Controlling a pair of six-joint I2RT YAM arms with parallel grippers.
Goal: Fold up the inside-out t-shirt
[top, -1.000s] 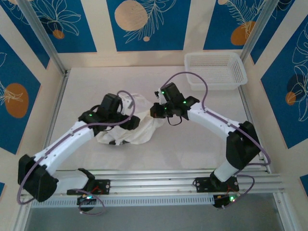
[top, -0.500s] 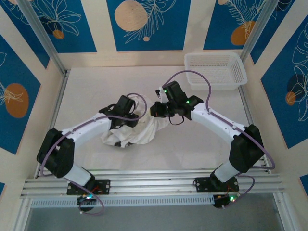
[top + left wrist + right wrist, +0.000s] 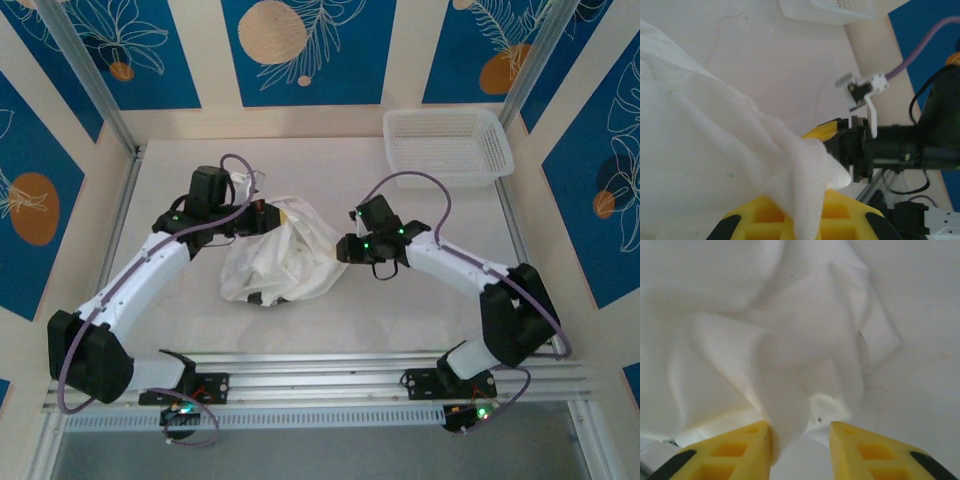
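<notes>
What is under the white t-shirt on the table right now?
The crumpled t-shirt rests on the pale table, one edge pinched in the left claw. Small dark patches peek from its near edge, too unclear to name. Anything else beneath is covered by cloth.

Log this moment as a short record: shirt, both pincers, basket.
garment: plain white wrinkly cloth t-shirt, bunched between the arms, not yet folded
left pincer: shut on a fold of the t-shirt
right pincer: fingers apart, cloth hanging between them
bystander: white plastic mesh basket, far right corner, apart from the t-shirt
</notes>
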